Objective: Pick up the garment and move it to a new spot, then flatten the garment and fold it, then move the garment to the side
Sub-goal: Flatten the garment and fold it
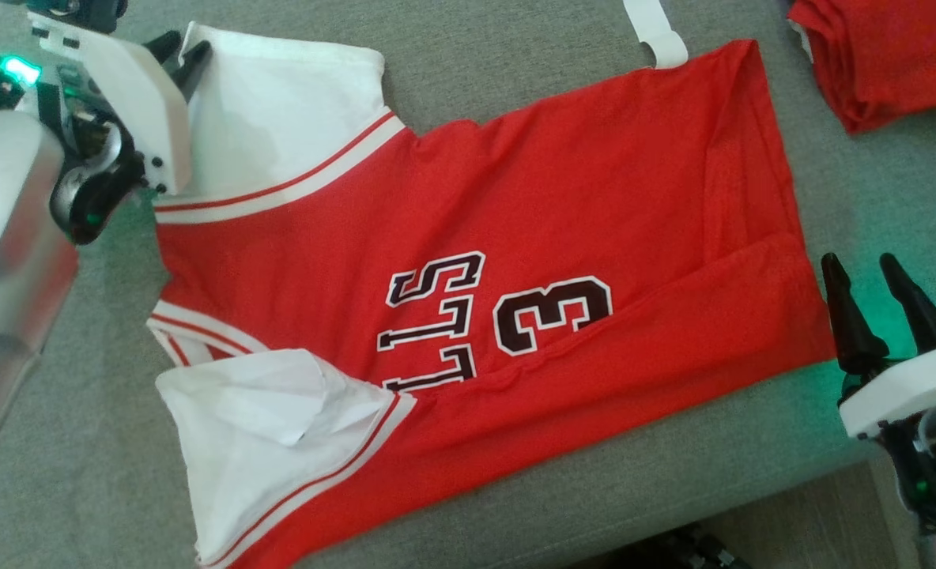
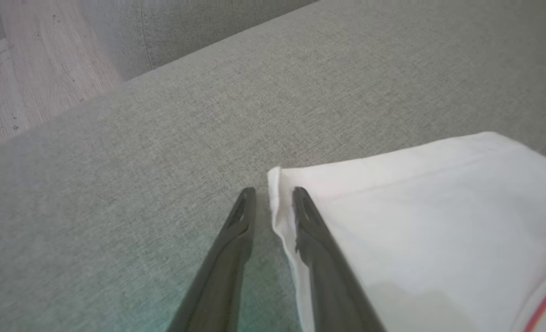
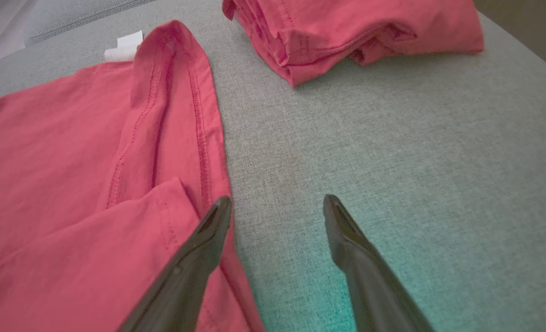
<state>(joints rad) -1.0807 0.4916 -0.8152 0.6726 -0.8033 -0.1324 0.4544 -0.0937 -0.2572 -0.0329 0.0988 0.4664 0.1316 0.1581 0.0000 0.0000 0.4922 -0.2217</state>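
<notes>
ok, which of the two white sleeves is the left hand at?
The far sleeve, lying flat at the head view's top: the left hand straddles its corner. The near sleeve is crumpled and apart from that hand.

The right gripper (image 3: 276,202) rises from the bottom edge with its two dark fingers spread wide. The fingertip on the view's left sits over the hemmed edge of the red garment (image 3: 70,152), and the other sits over bare grey upholstery (image 3: 416,138), which a teal glow tints near the bottom. The garment lies spread across the left of the view, its stitched hem folded back on itself and a white tag (image 3: 124,47) poking out at its far edge, while a folded red pile (image 3: 356,32) rests apart from it at the top on the same upholstery.
</notes>
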